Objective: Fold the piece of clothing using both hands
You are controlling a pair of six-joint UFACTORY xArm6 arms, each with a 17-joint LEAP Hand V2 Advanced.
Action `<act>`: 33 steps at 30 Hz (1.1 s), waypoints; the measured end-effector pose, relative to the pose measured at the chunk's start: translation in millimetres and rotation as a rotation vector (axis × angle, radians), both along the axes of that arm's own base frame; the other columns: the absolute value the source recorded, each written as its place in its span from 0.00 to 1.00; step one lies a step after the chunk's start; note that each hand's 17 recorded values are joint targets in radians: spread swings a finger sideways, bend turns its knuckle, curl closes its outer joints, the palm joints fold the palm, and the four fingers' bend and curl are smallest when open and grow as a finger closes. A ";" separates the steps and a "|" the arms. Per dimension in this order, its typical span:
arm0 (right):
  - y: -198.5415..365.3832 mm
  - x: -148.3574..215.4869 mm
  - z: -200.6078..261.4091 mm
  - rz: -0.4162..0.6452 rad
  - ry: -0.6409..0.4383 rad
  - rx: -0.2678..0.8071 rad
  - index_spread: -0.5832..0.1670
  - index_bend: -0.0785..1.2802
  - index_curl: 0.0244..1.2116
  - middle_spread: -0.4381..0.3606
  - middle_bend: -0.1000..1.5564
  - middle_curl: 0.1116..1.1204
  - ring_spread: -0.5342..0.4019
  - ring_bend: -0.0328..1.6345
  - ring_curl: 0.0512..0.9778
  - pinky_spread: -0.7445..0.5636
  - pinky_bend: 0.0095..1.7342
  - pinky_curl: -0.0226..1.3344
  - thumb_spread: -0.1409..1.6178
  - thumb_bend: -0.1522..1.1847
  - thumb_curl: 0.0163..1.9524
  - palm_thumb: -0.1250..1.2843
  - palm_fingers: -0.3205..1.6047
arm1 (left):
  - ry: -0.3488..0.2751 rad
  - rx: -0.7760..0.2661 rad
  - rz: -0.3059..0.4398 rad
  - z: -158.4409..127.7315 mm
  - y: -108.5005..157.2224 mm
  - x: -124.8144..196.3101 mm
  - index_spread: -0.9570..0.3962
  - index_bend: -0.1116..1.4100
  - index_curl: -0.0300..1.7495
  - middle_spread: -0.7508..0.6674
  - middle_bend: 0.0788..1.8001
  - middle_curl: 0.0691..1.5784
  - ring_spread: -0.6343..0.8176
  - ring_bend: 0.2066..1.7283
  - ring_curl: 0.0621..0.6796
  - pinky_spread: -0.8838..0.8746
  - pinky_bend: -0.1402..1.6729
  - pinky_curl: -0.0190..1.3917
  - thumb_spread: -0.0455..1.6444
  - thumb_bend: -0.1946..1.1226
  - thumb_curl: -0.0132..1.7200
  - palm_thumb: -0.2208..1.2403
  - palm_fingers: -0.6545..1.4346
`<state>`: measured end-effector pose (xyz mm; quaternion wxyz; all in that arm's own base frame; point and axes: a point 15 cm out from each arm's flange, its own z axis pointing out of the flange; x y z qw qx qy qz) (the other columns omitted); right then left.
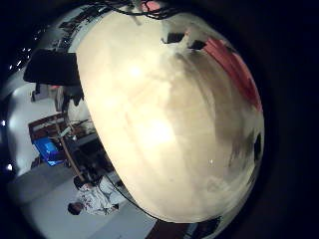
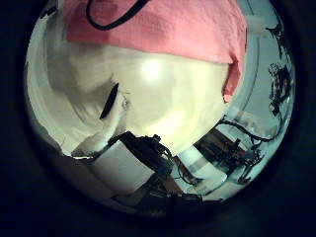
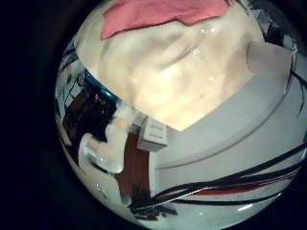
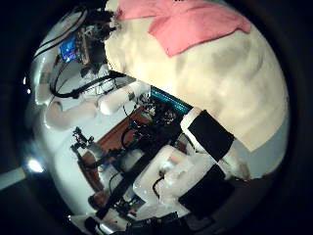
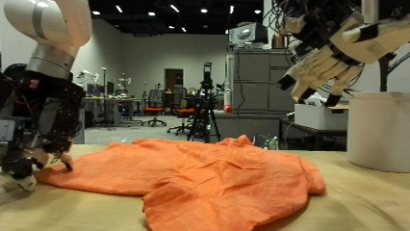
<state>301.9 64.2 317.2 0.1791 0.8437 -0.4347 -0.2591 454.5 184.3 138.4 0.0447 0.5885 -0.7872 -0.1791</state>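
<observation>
From the outside view we see an orange shirt [image 5: 192, 178] spread mostly flat on the bench [image 5: 359, 207], with wrinkles across it and 1 sleeve reaching toward the left hand [image 5: 36, 135]. That hand hangs low at the garment's edge, its fingers [image 5: 23, 171] pointing down to the bench beside the sleeve end; we cannot tell whether they pinch the cloth or only touch it. The right hand [image 5: 327, 58] is raised well above the bench, fingers loosely bent and spread, holding nothing. A white cylinder [image 5: 378, 130] stands on the bench beyond the shirt, under the right hand.

In the left little finger side palm view we see mostly bare bench [image 1: 159, 119], with the shirt [image 1: 239, 70] as a strip along 1 edge.

In the left thumb side palm view the shirt [image 2: 168, 35] lies on the bench [image 2: 168, 94] close to the palm, with a finger [image 2: 104, 138] of the hand reaching in over the bare surface.

In the right little finger side palm view the shirt [image 3: 158, 11] lies far off on the bench [image 3: 173, 77].

In the right thumb side palm view the shirt [image 4: 191, 22] lies on the bench [image 4: 215, 73], well apart from the palm.
</observation>
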 end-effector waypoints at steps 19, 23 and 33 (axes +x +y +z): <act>4.7 -1.0 -3.9 -0.002 0.004 0.020 0.45 0.19 0.29 0.66 0.18 0.22 0.83 0.13 0.16 0.85 0.11 0.24 0.86 0.11 0.14 0.59 0.27 | 0.141 0.100 0.001 10.7 5.5 -17.7 0.47 0.22 0.27 0.20 0.44 0.36 0.12 0.36 0.41 0.24 0.29 0.22 0.62 0.13 0.21 0.53 0.81; 5.8 0.7 -4.9 -0.004 -0.004 0.022 0.45 0.20 0.29 0.67 0.18 0.22 0.83 0.13 0.16 0.85 0.11 0.24 0.86 0.11 0.14 0.59 0.27 | 0.167 0.102 0.006 17.4 5.4 -21.7 0.39 0.28 0.31 0.18 0.47 0.39 0.09 0.45 0.54 0.16 0.35 0.25 0.63 0.14 0.21 0.56 0.89; 43.6 16.0 -23.4 0.022 -0.097 0.101 0.48 0.17 0.24 0.61 0.20 0.23 0.64 0.29 0.25 0.68 0.13 0.24 0.80 0.10 0.16 0.63 0.38 | 0.236 0.040 -0.012 31.3 -17.2 -39.9 0.29 0.37 0.40 0.18 0.53 0.43 0.10 0.55 0.68 0.08 0.44 0.32 0.66 0.14 0.23 0.63 0.87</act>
